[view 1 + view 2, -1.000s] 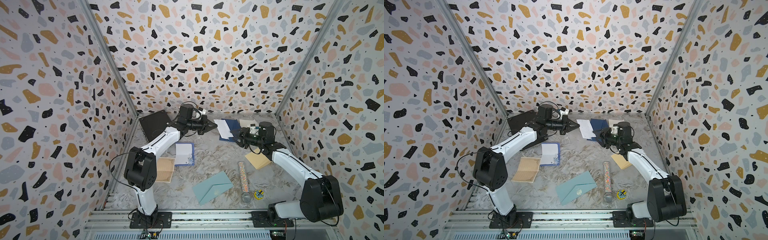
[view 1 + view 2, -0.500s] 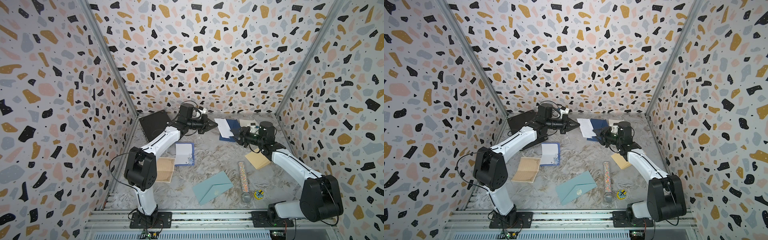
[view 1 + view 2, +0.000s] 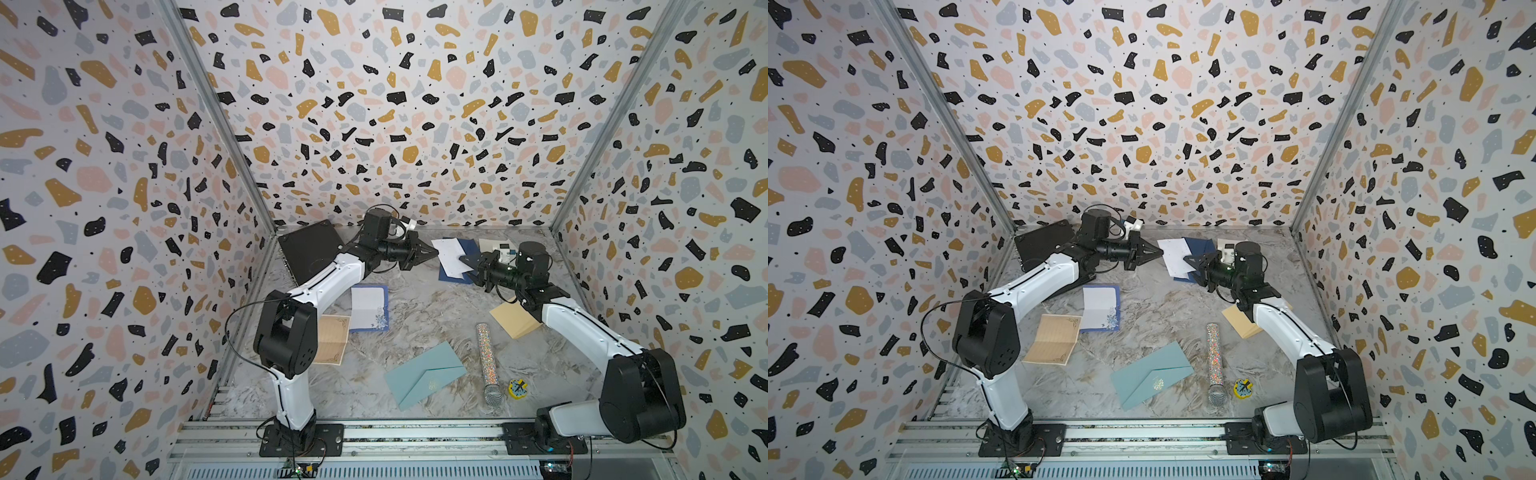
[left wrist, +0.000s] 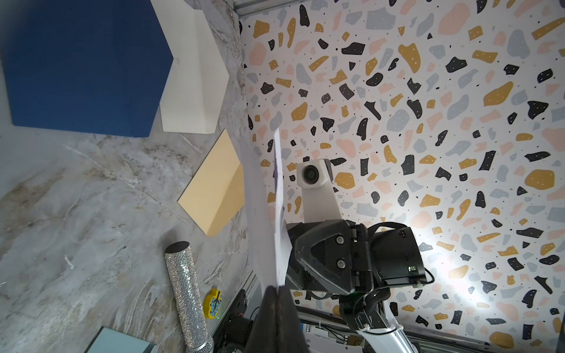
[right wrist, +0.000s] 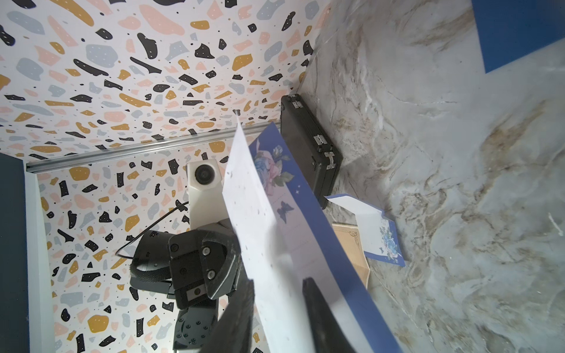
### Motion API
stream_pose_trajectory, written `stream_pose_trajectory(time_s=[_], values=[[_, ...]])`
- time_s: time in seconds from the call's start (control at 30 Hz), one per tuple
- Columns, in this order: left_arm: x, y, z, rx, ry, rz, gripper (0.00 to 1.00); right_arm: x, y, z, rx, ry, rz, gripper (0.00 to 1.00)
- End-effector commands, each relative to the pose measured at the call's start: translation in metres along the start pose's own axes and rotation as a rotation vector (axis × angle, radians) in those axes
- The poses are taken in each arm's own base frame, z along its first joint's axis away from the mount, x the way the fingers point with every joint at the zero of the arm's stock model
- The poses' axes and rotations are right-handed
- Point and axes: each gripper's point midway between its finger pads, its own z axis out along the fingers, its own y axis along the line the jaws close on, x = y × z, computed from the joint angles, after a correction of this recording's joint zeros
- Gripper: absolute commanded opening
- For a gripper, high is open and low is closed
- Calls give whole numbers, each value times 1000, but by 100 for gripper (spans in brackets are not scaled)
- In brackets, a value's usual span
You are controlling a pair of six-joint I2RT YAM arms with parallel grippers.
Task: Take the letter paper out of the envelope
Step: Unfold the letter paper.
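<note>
The letter paper (image 3: 449, 257), white with a blue flowered border (image 5: 293, 195), hangs in the air at the back of the table between my two grippers. My left gripper (image 3: 433, 250) is shut on its left edge, and in the left wrist view the sheet (image 4: 278, 211) rises edge-on from the shut tips (image 4: 278, 288). My right gripper (image 3: 464, 260) is open at the sheet's right side, one finger on each side of the paper (image 5: 260, 220) with a gap showing. The dark blue envelope (image 3: 454, 277) lies flat on the table below.
A black case (image 3: 309, 249) sits in the back left corner and a white envelope (image 3: 492, 244) at the back. On the table lie a tan envelope (image 3: 515, 321), a blue-bordered letter (image 3: 370, 307), a tan letter (image 3: 330, 338), a teal envelope (image 3: 424, 374), a glitter tube (image 3: 486, 357) and a yellow clock shape (image 3: 518, 388).
The right gripper's jaws have narrowed around the paper's right side. The left gripper stays shut on the paper and has barely moved.
</note>
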Motion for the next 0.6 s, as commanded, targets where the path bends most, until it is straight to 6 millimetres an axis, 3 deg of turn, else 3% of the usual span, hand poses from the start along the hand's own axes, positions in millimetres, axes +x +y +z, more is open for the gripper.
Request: stream_pose_trajectory(time_s=[0.0,0.2,0.57], values=[[-8,-18,6,78,-10,23,0,1,27,1,-73,8,-35,31],[-7,-17,13,102,-9,-10,0,2,35,6,-88,22,-47,29],[2,-10,31,100,14,-34,0,7,30,8,-56,32,-74,22]])
